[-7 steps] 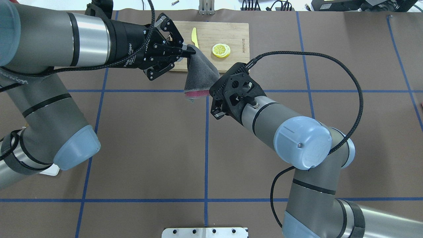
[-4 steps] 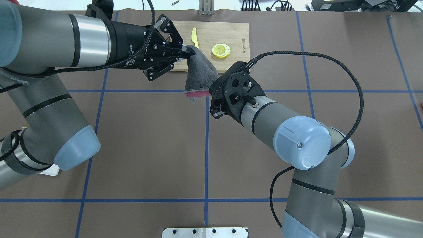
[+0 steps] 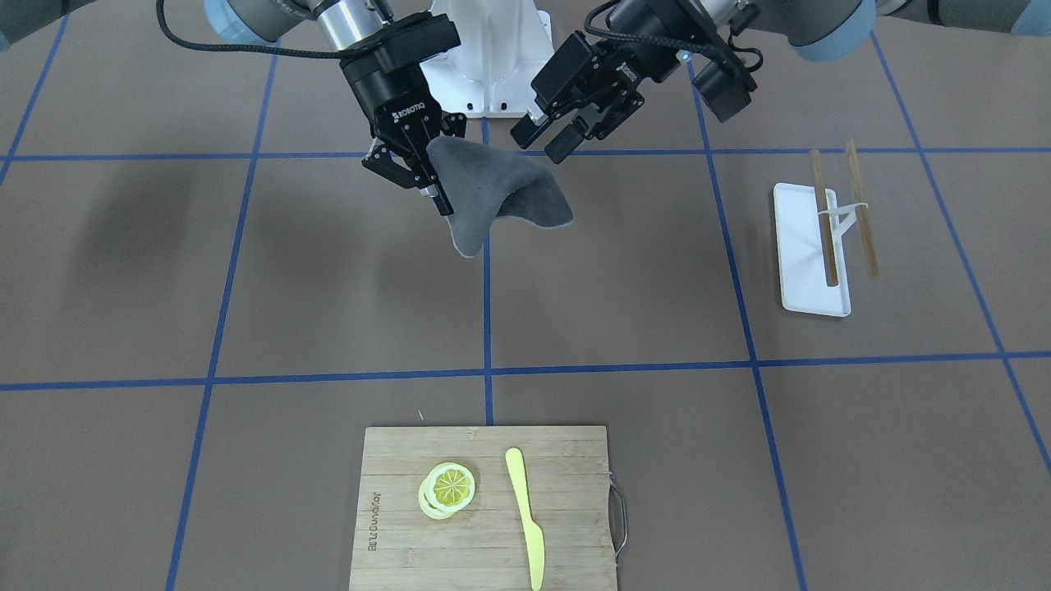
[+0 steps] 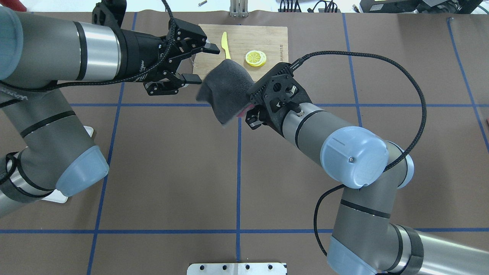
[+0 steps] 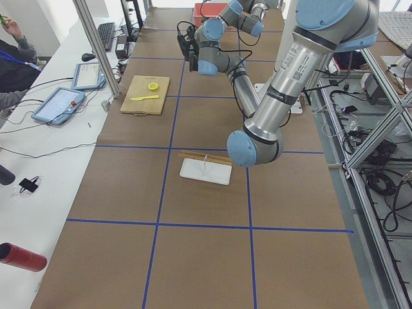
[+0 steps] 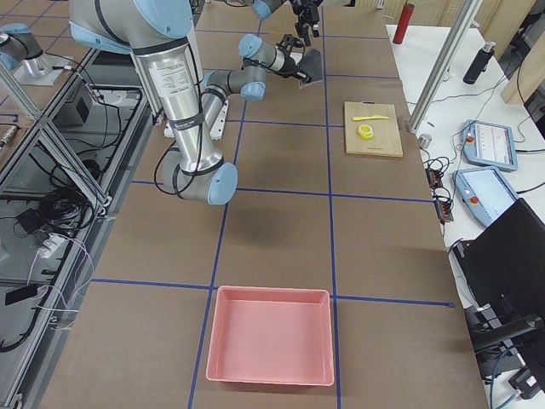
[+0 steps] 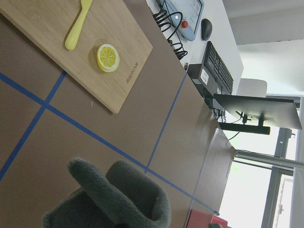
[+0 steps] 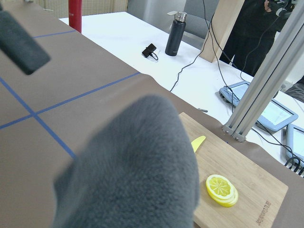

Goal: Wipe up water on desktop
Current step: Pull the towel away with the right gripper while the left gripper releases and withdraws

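Desktop (image 4: 168, 168): brown, blue tape grid, spread under both arms.
Grey cloth (image 3: 493, 197): hangs bunched over the centre tape line.
Right gripper (image 3: 420, 176): clamped on the cloth's edge.
Left gripper (image 4: 205, 64): fingers spread wide, empty, just beside the cloth.
Cutting board (image 4: 267, 36): carries lemon slices (image 4: 255, 58) and a yellow knife (image 4: 225, 44).

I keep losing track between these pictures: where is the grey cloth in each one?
Front-facing: grey cloth top centre.
Overhead: cloth upper centre.
Exterior left: too small to make out.
Exterior right: cloth top centre.
Left wrist: cloth bottom edge.
Right wrist: cloth filling the lower foreground.
Shared landmark: the bamboo cutting board, in all six.
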Action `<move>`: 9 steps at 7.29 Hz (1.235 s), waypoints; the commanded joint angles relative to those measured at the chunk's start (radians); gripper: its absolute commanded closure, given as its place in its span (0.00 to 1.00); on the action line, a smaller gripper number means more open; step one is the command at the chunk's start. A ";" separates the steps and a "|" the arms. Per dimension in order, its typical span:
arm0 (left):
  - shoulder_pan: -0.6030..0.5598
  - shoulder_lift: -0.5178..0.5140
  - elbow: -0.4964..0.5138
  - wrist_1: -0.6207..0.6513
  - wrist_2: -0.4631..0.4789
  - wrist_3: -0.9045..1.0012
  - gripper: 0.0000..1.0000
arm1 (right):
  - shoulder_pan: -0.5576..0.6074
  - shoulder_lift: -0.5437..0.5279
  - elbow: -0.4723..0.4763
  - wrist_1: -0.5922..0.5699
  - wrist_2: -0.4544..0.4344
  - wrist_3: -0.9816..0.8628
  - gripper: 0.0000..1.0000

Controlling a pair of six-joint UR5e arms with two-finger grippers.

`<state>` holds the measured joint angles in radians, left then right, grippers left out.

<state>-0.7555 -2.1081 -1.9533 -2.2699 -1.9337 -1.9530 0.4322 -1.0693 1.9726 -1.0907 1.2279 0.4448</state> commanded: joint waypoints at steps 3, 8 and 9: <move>-0.062 0.179 0.007 0.010 -0.013 0.294 0.01 | 0.124 -0.053 -0.003 -0.014 0.001 0.015 1.00; -0.359 0.550 0.013 0.013 -0.238 1.047 0.01 | 0.441 -0.133 -0.105 -0.014 0.418 0.197 1.00; -0.427 0.615 0.022 0.027 -0.281 1.174 0.01 | 0.485 -0.135 -0.133 -0.014 0.492 0.227 1.00</move>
<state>-1.0942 -1.5778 -1.9395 -2.2533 -2.1565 -0.9389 0.8467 -1.1990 1.8766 -1.1052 1.6042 0.6179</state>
